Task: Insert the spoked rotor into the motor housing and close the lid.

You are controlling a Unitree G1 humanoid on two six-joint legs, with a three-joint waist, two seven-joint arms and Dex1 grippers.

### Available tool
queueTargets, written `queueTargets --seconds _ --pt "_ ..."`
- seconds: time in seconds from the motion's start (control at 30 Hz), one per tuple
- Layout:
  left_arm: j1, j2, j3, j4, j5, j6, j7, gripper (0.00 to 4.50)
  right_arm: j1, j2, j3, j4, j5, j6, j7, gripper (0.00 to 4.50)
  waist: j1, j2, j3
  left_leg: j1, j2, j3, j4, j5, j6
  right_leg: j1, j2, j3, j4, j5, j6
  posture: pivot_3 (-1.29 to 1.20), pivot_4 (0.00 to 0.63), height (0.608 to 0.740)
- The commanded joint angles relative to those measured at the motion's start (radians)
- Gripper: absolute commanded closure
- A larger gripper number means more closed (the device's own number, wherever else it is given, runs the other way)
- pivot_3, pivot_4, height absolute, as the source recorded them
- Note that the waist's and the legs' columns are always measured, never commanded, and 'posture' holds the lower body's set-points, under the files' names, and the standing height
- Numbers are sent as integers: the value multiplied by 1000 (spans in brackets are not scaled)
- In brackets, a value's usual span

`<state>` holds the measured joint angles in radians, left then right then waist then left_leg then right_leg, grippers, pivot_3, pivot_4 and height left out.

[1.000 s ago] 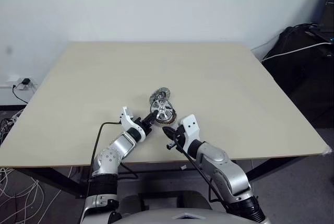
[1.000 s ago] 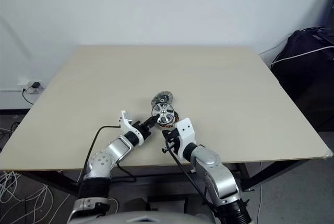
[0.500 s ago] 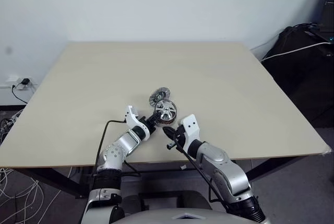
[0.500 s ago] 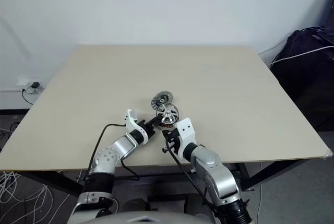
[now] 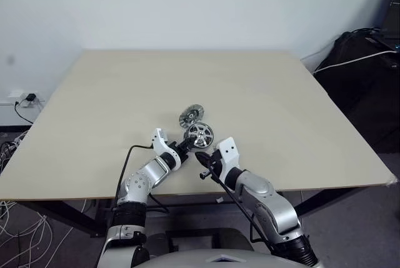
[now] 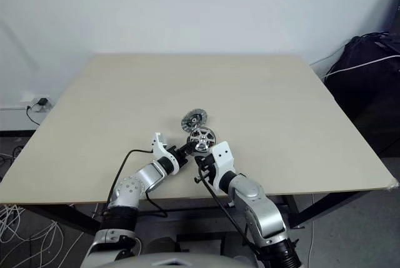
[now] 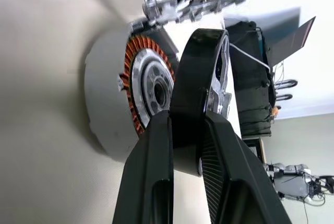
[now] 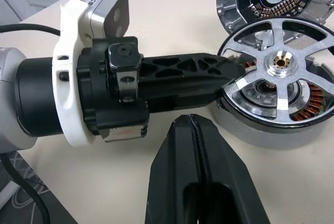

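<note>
My left tool (image 8: pixel 229 75) grips the rotor (image 8: pixel 284 67) by its rim, fingers (image 7: pixel 156 145) nearly closed on the edge. Rotor sits tilted over the housing (image 7: pixel 143 91), near edge low, copper windings showing through the spokes and on the open side. Not seated flat. Housing rests on the tabletop (image 5: pixel 262 93), near the front edge. Lid (image 5: pixel 190 115) stands tilted open just beyond the rotor, ribbed face up, close beside it. My right tool (image 8: pixel 198 140) is fully closed, empty, poised just short of the housing and beside the left tool, touching neither.
</note>
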<state>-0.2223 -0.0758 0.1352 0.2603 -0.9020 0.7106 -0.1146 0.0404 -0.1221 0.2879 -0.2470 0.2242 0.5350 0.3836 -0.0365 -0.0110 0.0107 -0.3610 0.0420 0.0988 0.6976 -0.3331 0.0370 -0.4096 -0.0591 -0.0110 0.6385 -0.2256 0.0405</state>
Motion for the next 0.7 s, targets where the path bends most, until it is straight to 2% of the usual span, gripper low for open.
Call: queueTargets --seconds 0.03,0.4,0.7 --pt "-7 -120 -26 -16 -1 -1 -5 3750 -8 5 -2 -46 3 -11 -6 4500 0 0 0 0 0 0 0 0 0 0 0 0 0 0 0 0 0 740" --pt "-5 -114 -20 -41 -12 -34 -7 164 -8 3 -3 -46 7 -10 -9 4500 0 0 -1 2 0 0 0 0 4 3 0 0 0 2 2 0 0 740" --pt "22 -102 -10 -97 -29 -46 -6 164 -12 4 -4 -42 8 -8 -9 4500 -2 -2 0 1 0 -2 0 5 3 1 0 0 2 6 -1 0 0 740"
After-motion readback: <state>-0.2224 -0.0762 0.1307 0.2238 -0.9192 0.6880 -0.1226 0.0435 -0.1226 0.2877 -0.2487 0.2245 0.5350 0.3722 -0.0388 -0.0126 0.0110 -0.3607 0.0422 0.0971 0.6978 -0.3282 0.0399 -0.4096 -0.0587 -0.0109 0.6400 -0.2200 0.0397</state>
